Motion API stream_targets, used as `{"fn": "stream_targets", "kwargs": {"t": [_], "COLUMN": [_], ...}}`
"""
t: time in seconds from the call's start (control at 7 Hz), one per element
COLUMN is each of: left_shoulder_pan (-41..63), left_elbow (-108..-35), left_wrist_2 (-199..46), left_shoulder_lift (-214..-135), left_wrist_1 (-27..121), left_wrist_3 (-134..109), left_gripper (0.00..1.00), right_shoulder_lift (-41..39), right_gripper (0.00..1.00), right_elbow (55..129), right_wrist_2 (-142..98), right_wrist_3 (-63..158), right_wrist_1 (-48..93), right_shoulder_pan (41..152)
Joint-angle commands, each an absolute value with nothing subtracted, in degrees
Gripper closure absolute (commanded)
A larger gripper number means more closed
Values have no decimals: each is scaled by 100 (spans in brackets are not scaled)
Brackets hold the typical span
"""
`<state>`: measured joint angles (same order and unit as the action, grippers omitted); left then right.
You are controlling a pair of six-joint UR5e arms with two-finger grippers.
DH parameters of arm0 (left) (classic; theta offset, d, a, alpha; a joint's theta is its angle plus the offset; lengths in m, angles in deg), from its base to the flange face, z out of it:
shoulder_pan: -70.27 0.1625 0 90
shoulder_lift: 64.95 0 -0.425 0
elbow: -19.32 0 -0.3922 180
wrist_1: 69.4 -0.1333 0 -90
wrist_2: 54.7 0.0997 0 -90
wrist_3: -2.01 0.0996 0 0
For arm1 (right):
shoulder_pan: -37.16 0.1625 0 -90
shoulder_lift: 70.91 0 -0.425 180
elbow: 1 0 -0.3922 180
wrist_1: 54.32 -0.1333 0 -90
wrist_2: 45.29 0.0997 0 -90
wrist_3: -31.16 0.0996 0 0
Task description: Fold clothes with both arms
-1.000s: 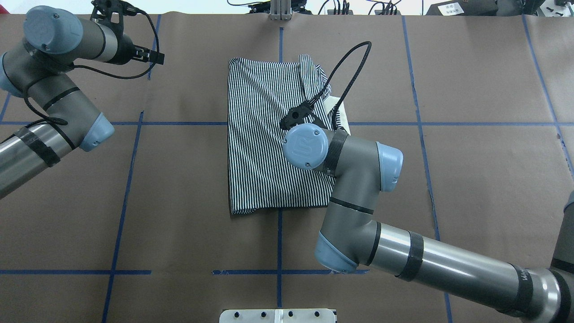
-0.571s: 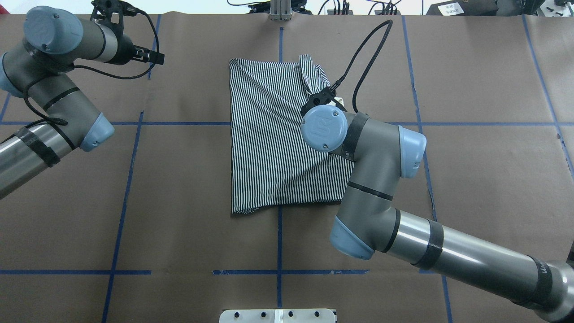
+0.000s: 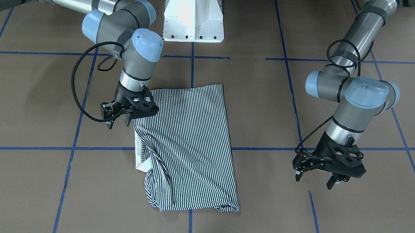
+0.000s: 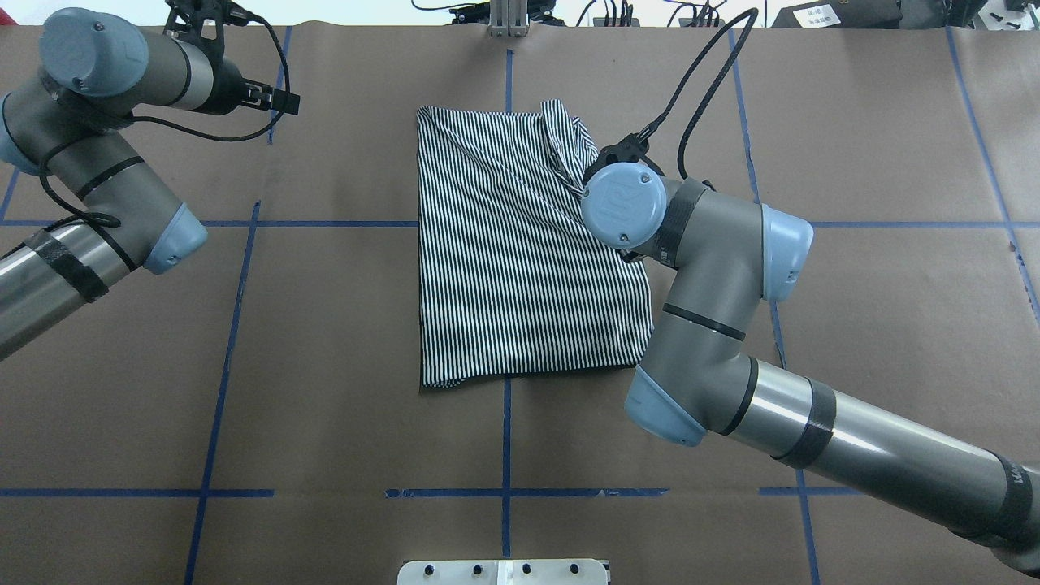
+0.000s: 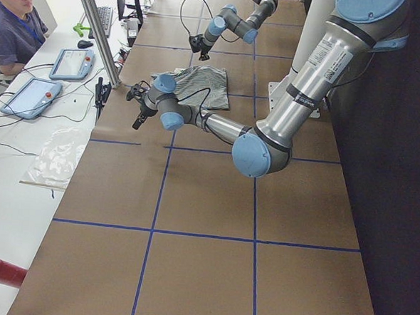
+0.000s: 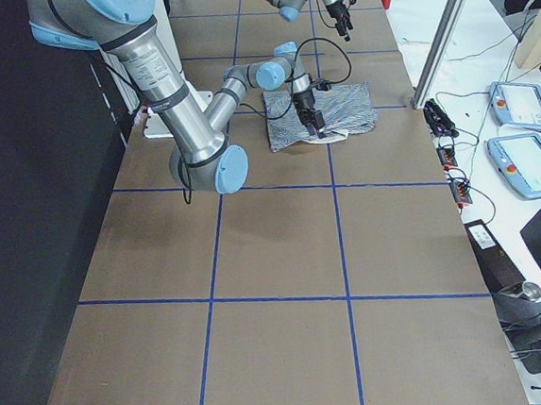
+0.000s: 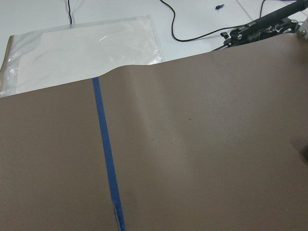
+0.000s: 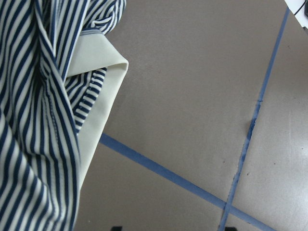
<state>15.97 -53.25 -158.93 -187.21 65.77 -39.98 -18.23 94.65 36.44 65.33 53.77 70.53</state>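
The striped polo shirt lies folded in a rough rectangle at the table's middle, with its white collar poking out at one edge. My right gripper hangs open and empty just off that collar-side edge, close above the table. The right wrist view shows the shirt and collar beside bare paper. My left gripper is open and empty, hovering over bare table well away from the shirt. In the overhead view it is at the far left corner.
Brown paper with blue tape lines covers the table. The white pedestal base stands at the robot's edge. A clear plastic bag and cables lie beyond the far edge. An operator sits at the bench with tablets.
My right arm has swung from over the shirt's middle to its collar-side edge. The shirt's top layer has spread wider toward that side. The left arm has barely moved.
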Motion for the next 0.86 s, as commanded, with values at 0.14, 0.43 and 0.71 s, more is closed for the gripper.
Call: {"fn": "stream_targets", "kwargs": {"t": [0.14, 0.43, 0.71], "left_shoulder_pan": [1595, 1604, 1604], "left_elbow": [-5425, -5495, -5504], "left_wrist_2": [-15893, -15893, -15902], "left_shoulder_lift": [-18721, -18721, -18712], "left_wrist_1": [6578, 6569, 6578], "left_wrist_3": [-3965, -3974, -3974], "left_gripper": [0, 0, 0], "right_shoulder_lift": [-1809, -1809, -1835], "right_gripper": [0, 0, 0], "right_elbow": [9682, 9682, 9682], "right_wrist_2": [3636, 3619, 3645], "right_wrist_3": [6526, 6517, 6360], "right_wrist_1": [5615, 5615, 5615], "right_shoulder_pan": [7100, 7108, 7179]}}
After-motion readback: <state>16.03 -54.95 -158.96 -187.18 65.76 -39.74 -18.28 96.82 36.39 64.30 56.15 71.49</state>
